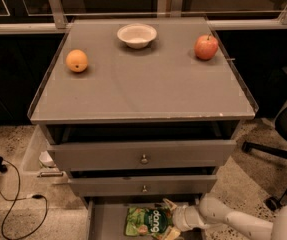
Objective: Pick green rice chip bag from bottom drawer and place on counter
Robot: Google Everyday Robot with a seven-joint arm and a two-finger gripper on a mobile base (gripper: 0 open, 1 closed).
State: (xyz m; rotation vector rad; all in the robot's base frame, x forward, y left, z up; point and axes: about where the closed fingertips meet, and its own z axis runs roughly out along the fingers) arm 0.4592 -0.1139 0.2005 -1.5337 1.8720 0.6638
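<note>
The green rice chip bag (145, 221) lies flat on the floor of the open bottom drawer (108, 223), at the bottom of the view. My gripper (170, 219) reaches in from the lower right on its white arm and sits at the bag's right edge, with one finger above the bag and one below it. The counter (143, 84) is the grey top of the cabinet above.
On the counter stand an orange (76, 61) at the left, a white bowl (136, 35) at the back middle and a red apple (206, 47) at the right. The two upper drawers (143, 156) are slightly pulled out. An office chair (283, 134) stands at the right and a cable (13, 204) lies on the floor at the left.
</note>
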